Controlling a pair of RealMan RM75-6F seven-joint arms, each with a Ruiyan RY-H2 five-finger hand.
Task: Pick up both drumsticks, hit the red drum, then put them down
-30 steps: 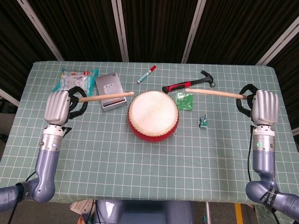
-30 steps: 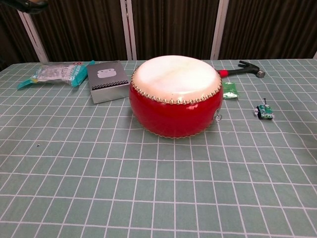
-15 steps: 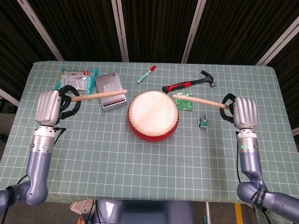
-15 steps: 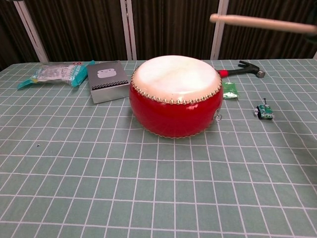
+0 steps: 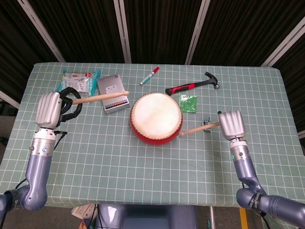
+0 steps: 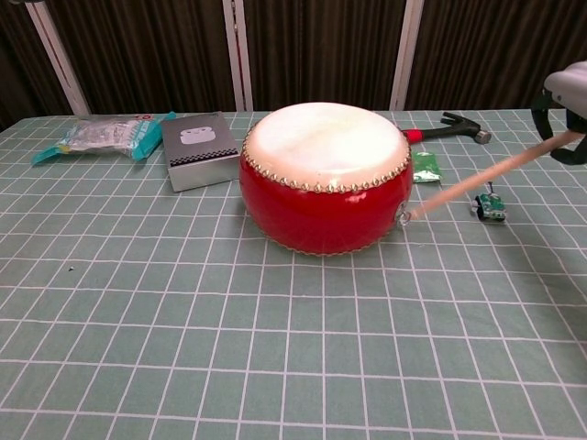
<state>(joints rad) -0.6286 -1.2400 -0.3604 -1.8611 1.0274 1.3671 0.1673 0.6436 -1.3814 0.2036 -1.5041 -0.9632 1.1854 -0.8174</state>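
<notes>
The red drum (image 5: 156, 118) with its pale skin (image 6: 325, 134) stands mid-table. My left hand (image 5: 50, 109) grips one wooden drumstick (image 5: 100, 98), held over the table left of the drum, its tip above the grey box. My right hand (image 5: 230, 124) grips the other drumstick (image 5: 199, 128), which slants down so that its tip (image 6: 410, 214) meets the drum's right side near the table. In the chest view only the edge of the right hand (image 6: 567, 96) shows; the left hand is out of that frame.
A grey box (image 5: 112, 92), a snack bag (image 5: 76, 80), a red marker (image 5: 149, 76), a red-handled hammer (image 5: 192, 86), a green packet (image 5: 188, 102) and a small green toy (image 6: 489, 206) lie around the drum on the checked tablecloth (image 5: 143, 167).
My right hand swung down and inward, bringing its drumstick from above the drum down to the drum's right side. The left hand drew back left a second ago and has held still since.
</notes>
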